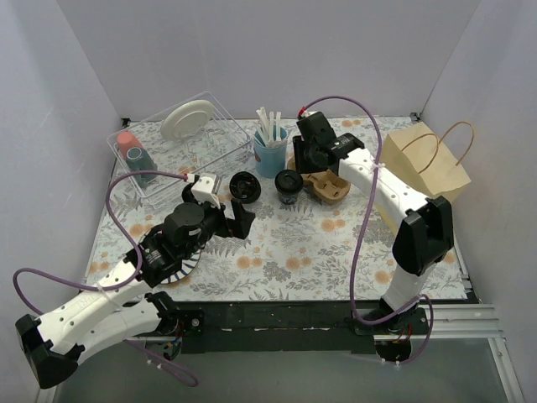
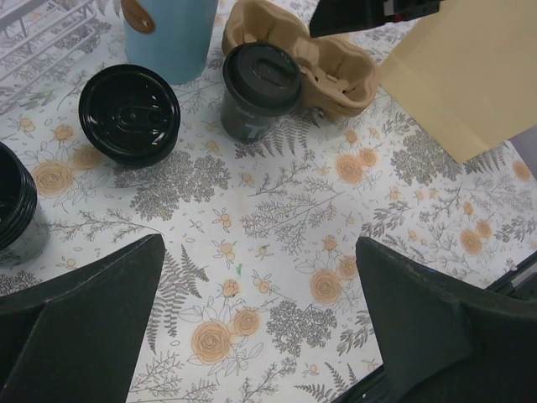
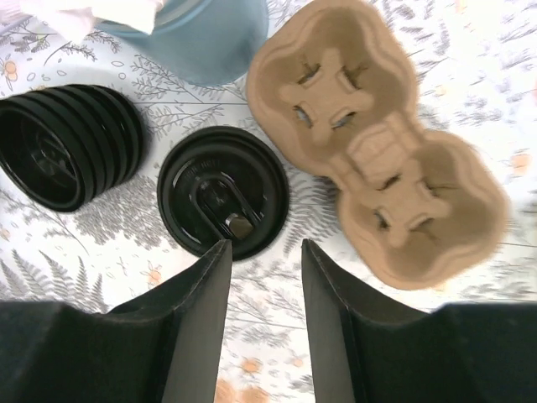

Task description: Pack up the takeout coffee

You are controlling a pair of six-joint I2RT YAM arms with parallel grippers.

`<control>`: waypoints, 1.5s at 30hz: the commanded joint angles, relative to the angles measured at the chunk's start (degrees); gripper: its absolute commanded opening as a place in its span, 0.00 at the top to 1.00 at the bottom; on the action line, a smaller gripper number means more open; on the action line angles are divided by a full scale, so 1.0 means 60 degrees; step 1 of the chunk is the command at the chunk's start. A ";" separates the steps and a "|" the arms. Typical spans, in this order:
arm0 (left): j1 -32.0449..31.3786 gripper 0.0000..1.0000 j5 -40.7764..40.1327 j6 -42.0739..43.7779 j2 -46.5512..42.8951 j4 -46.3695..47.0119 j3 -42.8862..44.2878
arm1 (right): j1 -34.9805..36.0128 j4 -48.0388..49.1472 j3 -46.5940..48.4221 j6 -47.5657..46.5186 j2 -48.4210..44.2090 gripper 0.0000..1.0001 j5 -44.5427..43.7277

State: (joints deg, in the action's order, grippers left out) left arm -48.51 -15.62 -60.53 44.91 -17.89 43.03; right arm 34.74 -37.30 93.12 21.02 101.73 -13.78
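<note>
The takeout coffee [image 1: 289, 185], a small black cup with a black sip lid, stands upright on the floral mat beside the brown cup carrier [image 1: 327, 185]. It also shows in the left wrist view [image 2: 258, 84] and the right wrist view [image 3: 222, 201]. My right gripper [image 1: 303, 162] hovers just above it, open and empty [image 3: 263, 246]. Its left fingertip overlaps the lid's near edge, and the gap lies between cup and carrier [image 3: 377, 143]. My left gripper [image 1: 237, 222] is open and empty [image 2: 258, 252] over bare mat, well short of the cup. The brown paper bag [image 1: 426, 164] stands at the right.
A ribbed black cup lid stack [image 1: 245, 186] lies left of the coffee. A light blue cup with white sticks [image 1: 270, 149] stands behind it. A clear dish rack [image 1: 218, 126] holds a white plate and two cups at the back left. Another black stack [image 2: 13, 210] touches the left wrist view's edge.
</note>
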 commanded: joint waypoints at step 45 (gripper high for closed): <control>-0.0045 0.02 0.0596 0.0626 -0.0966 0.0491 -0.0315 | -0.5321 -0.2617 0.0022 -0.4938 -0.3508 0.55 0.0730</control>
State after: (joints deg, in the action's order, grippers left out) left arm -48.56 -12.38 -57.76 39.75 -15.00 41.60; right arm 3.38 -55.86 93.80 -7.66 82.32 -9.63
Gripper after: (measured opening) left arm 0.982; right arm 0.500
